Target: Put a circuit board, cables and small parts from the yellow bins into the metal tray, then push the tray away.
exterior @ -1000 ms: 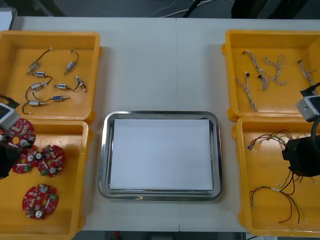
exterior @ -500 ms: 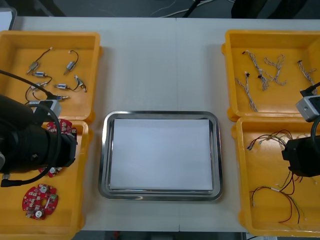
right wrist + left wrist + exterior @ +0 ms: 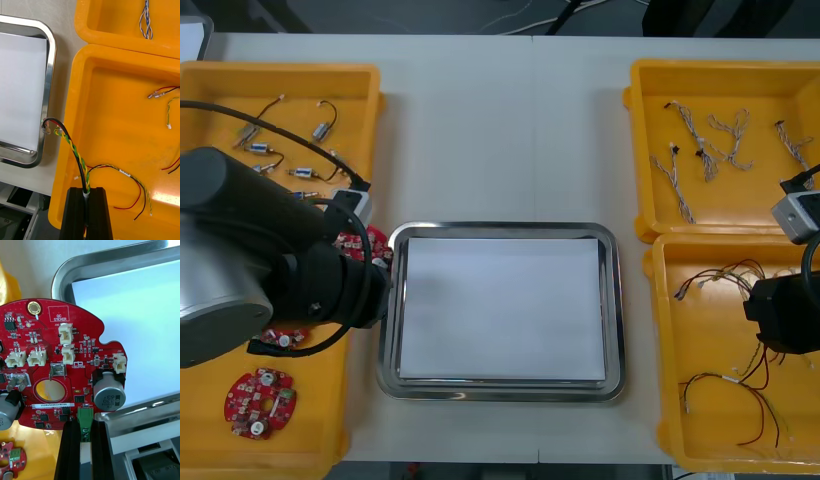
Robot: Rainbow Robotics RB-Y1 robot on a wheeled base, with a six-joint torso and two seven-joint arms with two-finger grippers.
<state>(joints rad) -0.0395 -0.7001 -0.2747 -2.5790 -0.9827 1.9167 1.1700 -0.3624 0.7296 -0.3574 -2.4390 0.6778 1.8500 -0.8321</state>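
My left gripper (image 3: 85, 424) is shut on a round red circuit board (image 3: 60, 367), pinching its green connector. The board hangs over the left rim of the metal tray (image 3: 62, 275), partly above the white inside. In the front view the board (image 3: 363, 243) sits at the tray's (image 3: 505, 388) far left corner, with the left arm over the near left bin. My right gripper (image 3: 86, 197) is shut on a black and yellow cable (image 3: 75, 150) above the near right bin (image 3: 112, 123). The cable's loose end reaches toward the tray's right rim (image 3: 48, 93).
Two more boards (image 3: 260, 402) lie in the near left bin. Small metal parts (image 3: 290, 150) fill the far left bin, and blue and white cables (image 3: 705, 145) the far right one. Loose cables (image 3: 740, 400) lie in the near right bin. The right arm (image 3: 785, 310) hangs at the right edge.
The left arm has swung right from the near left bin, carrying the circuit board to the tray's left rim. The right arm has not moved.
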